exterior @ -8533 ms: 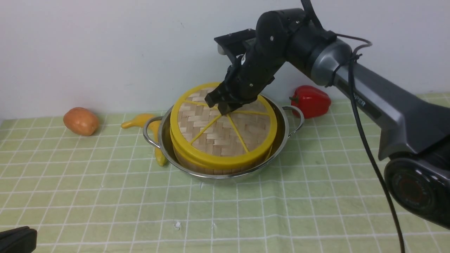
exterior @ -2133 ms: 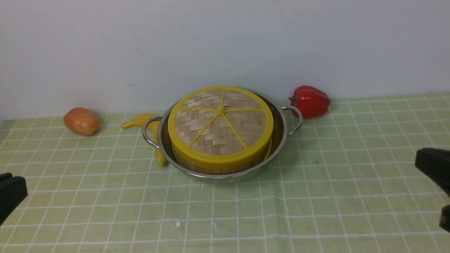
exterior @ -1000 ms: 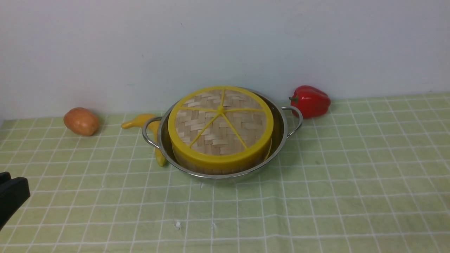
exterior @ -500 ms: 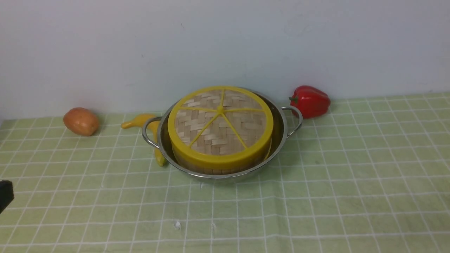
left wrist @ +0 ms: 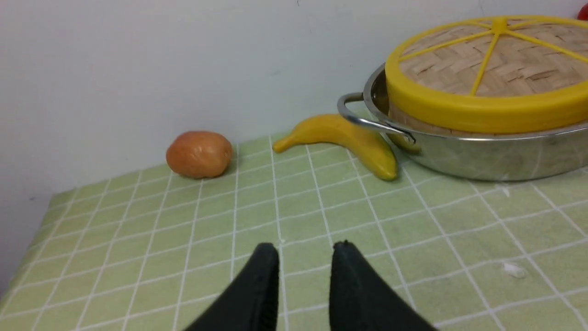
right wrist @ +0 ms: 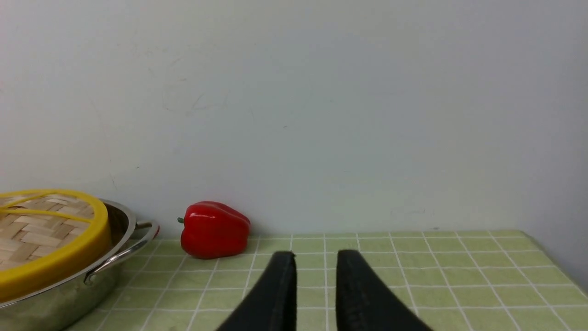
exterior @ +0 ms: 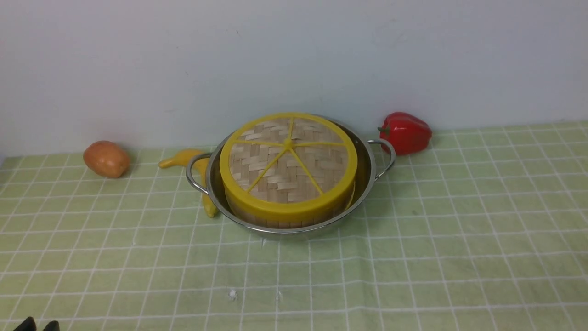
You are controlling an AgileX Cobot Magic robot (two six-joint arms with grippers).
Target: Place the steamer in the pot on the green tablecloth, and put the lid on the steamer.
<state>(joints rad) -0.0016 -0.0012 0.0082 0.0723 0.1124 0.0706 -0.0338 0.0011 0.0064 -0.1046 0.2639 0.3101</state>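
The steamer (exterior: 285, 219) sits inside the pot (exterior: 367, 177), and the lid (exterior: 288, 161) lies flat on top of it. The pot stands on the green tablecloth (exterior: 413, 257), near the wall. A banana (exterior: 198, 166) touches the pot's left side, with a potato (exterior: 106, 158) further left. A red pepper (exterior: 405, 132) lies just right of the pot. The left end effector (left wrist: 305, 246) and the right end effector (right wrist: 316, 253) hold nothing; each looks a little apart, well away from the pot.
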